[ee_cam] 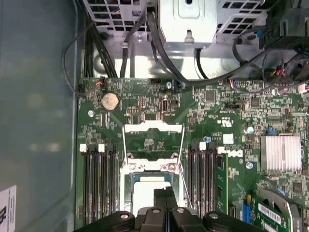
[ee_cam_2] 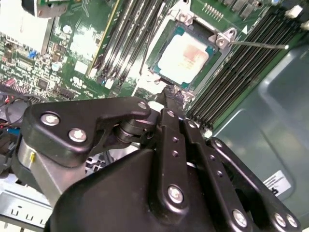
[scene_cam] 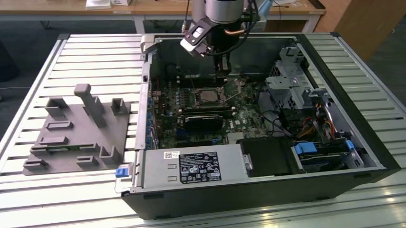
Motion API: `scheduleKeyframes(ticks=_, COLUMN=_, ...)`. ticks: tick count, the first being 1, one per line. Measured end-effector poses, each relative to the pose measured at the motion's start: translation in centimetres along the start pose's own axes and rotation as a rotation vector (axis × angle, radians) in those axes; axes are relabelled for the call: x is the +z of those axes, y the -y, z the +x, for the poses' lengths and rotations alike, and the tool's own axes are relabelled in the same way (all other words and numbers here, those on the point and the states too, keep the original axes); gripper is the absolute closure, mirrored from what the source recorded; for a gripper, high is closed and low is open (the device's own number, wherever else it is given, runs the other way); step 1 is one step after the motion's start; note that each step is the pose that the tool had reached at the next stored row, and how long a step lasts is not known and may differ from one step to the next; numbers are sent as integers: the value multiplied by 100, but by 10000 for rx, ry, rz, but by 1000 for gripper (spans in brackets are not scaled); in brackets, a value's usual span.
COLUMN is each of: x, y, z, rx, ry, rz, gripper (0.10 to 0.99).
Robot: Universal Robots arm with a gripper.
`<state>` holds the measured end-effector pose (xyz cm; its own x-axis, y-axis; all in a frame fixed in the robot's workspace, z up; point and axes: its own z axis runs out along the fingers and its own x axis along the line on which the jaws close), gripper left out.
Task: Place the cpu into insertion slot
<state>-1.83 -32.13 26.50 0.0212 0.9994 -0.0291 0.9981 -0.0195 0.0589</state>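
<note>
Over the open computer case (scene_cam: 266,197), the robot's hand (ee_cam_2: 173,98) hangs with its two fingers (ee_cam: 160,198) pressed together and nothing between them, tips near the edge of the insertion slot (ee_cam_2: 167,46). Just beyond, the cpu (ee_cam_2: 185,56) lies flat inside that slot, silvery face up, the metal bracket (ee_cam: 153,129) swung open past it. Black memory slots (ee_cam: 100,179) flank the slot, and a coin battery (ee_cam: 110,101) sits farther along the green board (ee_cam: 145,92). The case rests on a slatted metal counter (scene_cam: 95,52).
</note>
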Motion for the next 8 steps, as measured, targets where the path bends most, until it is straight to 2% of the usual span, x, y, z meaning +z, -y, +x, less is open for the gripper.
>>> scheduleKeyframes(ticks=8, x=4, y=-79, z=2, rx=-6, ry=1, rz=1, gripper=980)
